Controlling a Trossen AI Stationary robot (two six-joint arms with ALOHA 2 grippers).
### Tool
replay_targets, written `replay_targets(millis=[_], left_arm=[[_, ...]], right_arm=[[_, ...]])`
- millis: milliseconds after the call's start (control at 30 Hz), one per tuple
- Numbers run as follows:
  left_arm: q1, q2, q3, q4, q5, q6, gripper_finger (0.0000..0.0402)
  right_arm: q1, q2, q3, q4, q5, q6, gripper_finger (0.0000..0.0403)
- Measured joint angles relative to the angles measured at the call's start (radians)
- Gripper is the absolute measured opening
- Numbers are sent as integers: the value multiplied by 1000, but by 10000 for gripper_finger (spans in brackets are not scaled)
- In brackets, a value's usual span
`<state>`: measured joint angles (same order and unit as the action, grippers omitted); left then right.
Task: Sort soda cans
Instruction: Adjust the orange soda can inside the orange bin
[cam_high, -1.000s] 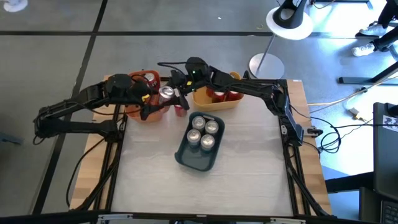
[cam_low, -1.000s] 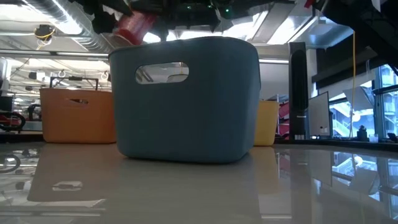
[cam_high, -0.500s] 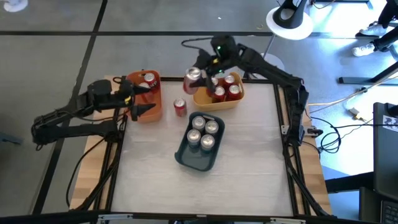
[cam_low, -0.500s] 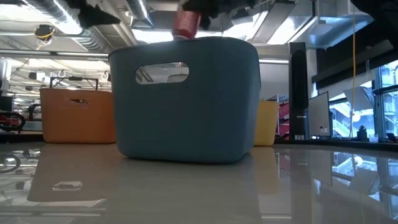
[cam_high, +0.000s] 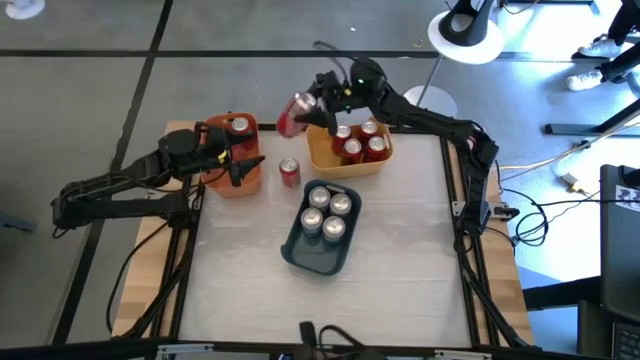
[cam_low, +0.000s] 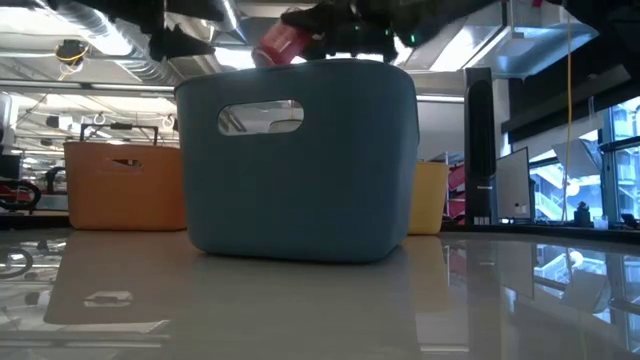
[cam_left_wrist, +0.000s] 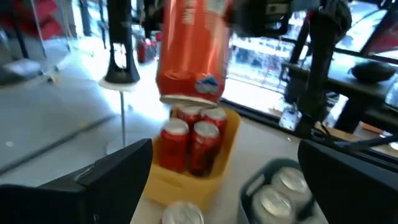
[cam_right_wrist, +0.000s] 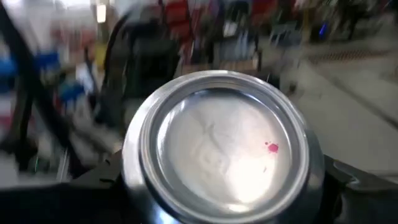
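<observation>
**By the yellow bin's far-left corner: right gripper carrying a red can**

In the air, at the far edge of the table, the right gripper (cam_high: 312, 105) clamps a red soda can (cam_high: 293, 113), tilted, silver end toward the wrist camera (cam_right_wrist: 217, 146). From the low view the can (cam_low: 277, 43) hangs above the rim of the dark blue-grey bin (cam_low: 300, 160).

Just below and beside the gripper: the yellow bin (cam_high: 322, 158), four red cans (cam_high: 357, 142) standing upright inside. The left wrist view shows the carried can (cam_left_wrist: 194, 53) hanging over these (cam_left_wrist: 191, 143).

Nearer the table's front from the gripper: one lone red can (cam_high: 289, 172) upright on the table (cam_high: 400, 260), between the orange bin (cam_high: 252, 176) and the yellow one. Beyond it, the blue-grey bin holds four silver-topped cans (cam_high: 327, 210).

Across from the right gripper, the left gripper (cam_high: 246, 166) sits over the orange bin's inner edge, fingers (cam_left_wrist: 109, 180) spread wide, holding nothing. One red can (cam_high: 239, 126) stands in the orange bin's far end.
</observation>
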<state>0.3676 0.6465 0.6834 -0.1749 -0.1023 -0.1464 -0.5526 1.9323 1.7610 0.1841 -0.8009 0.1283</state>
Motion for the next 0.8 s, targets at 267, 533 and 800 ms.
replay_targets(millis=[267,533,800], left_arm=[[0,70,0,151,-148,224,388],[-38,187,0,382,-223,490,388],[-77,320,0,583,-248,695,388]], right_arm=[[-25,0,-245,644,145,575,280],[-23,0,-291,738,181,749,280],[19,0,-291,734,242,758,280]])
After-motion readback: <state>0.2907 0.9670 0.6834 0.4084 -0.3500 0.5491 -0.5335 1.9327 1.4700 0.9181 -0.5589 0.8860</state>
